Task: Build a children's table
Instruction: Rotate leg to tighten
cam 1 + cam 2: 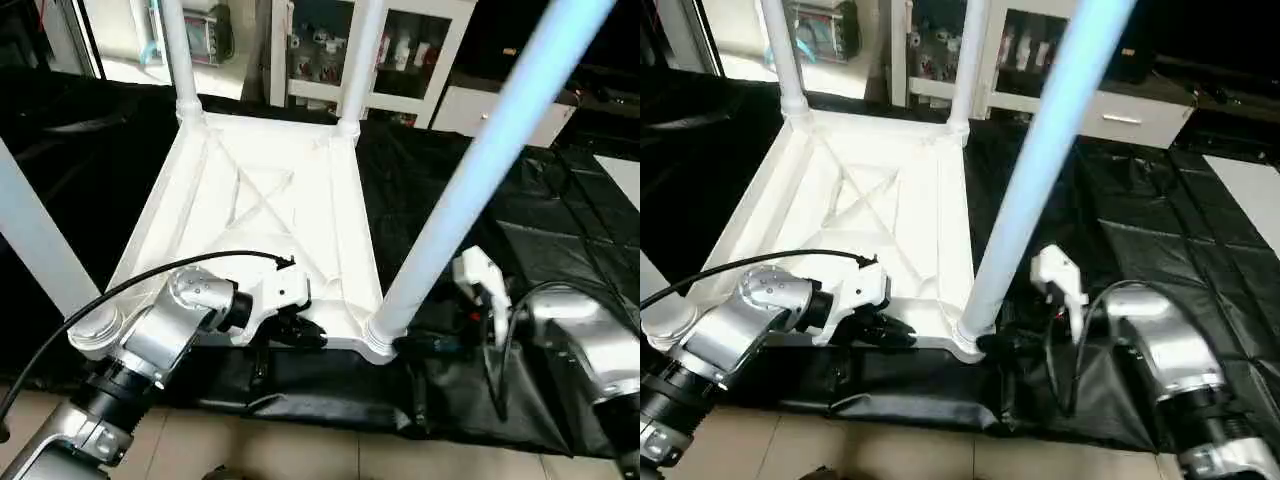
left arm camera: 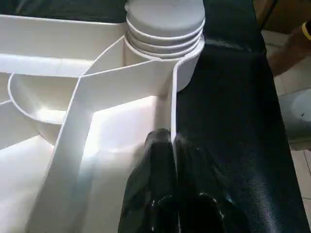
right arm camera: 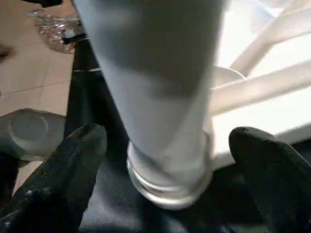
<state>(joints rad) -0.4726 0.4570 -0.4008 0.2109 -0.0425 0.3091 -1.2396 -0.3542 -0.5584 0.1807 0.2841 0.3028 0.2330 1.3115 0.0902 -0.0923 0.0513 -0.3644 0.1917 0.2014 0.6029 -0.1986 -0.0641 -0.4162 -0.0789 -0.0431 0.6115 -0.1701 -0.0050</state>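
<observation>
The left hand (image 2: 171, 145) pinches the near rim of the upturned white plastic rectangular tabletop (image 1: 265, 200); the right hand (image 3: 167, 160), spread, flanks the near-right white tapered tube leg (image 1: 470, 170).

no text, label, brand, number or sign can be read on anything in these views.

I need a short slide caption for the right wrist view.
Open right hand straddling a white leg seated in the tabletop corner socket.
</observation>
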